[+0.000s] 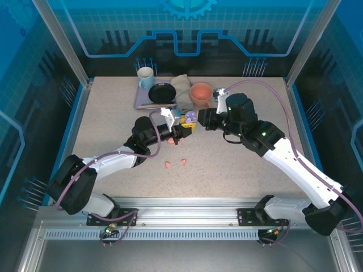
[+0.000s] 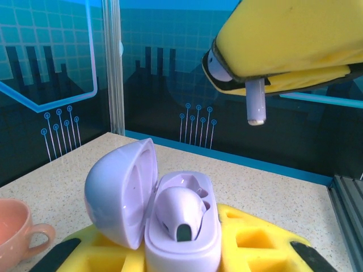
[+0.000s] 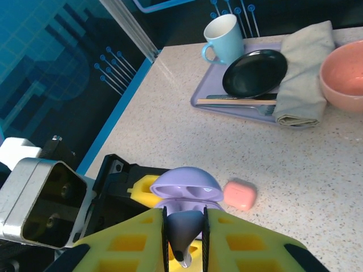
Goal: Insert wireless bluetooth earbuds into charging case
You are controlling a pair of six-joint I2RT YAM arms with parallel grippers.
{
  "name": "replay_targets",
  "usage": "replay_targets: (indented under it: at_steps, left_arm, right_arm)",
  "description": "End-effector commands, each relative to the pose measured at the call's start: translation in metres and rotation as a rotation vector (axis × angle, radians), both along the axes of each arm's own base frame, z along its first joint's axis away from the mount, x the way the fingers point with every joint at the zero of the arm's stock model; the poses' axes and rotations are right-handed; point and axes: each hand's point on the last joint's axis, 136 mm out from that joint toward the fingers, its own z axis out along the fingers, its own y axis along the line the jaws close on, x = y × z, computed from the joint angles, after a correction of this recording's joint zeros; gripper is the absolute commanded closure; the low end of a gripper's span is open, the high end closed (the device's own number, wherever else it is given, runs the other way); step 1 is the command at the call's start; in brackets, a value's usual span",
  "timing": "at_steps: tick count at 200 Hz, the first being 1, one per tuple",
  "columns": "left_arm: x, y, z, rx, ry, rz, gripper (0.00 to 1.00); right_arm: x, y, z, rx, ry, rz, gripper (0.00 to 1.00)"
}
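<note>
My left gripper (image 2: 182,252) is shut on the base of a lilac charging case (image 2: 170,226), which it holds upright with the lid open to the left. One lilac earbud (image 2: 178,211) sits in the case. My right gripper (image 3: 184,252) is shut on a second lilac earbud (image 3: 185,229), just above and short of the open case (image 3: 187,188). From the left wrist, that earbud's stem (image 2: 256,105) hangs down from the yellow pads. From above, both grippers (image 1: 186,130) (image 1: 199,120) meet mid-table. Two coral-pink earbuds (image 1: 168,164) (image 1: 183,162) lie on the table in front.
A closed pink case (image 3: 240,194) lies on the table beside the lilac one. At the back stands a lilac tray (image 1: 142,103) with a pale blue mug (image 1: 146,77), a black plate (image 1: 161,93) and a folded cloth (image 1: 182,90). A coral bowl (image 1: 201,94) stands to its right.
</note>
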Motion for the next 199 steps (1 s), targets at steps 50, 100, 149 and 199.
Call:
replay_targets:
  at_steps: [50,100,149,199]
  left_arm:
    - [-0.003,-0.002,0.020,-0.032,-0.037,-0.029,1.00]
    - [-0.004,-0.001,0.021,-0.032,-0.038,-0.031,1.00]
    - [-0.006,0.000,0.023,-0.033,-0.044,-0.031,1.00]
    - [-0.007,0.000,0.025,-0.034,-0.045,-0.038,1.00]
  right_arm:
    - [0.003,0.016,0.014,-0.025,-0.088,0.024,0.80]
    - [0.008,0.020,0.005,-0.073,-0.111,0.017,0.80]
    - [0.012,0.015,-0.005,-0.111,-0.107,-0.007,0.81]
    - [0.015,0.012,-0.013,-0.124,-0.095,-0.023,0.81]
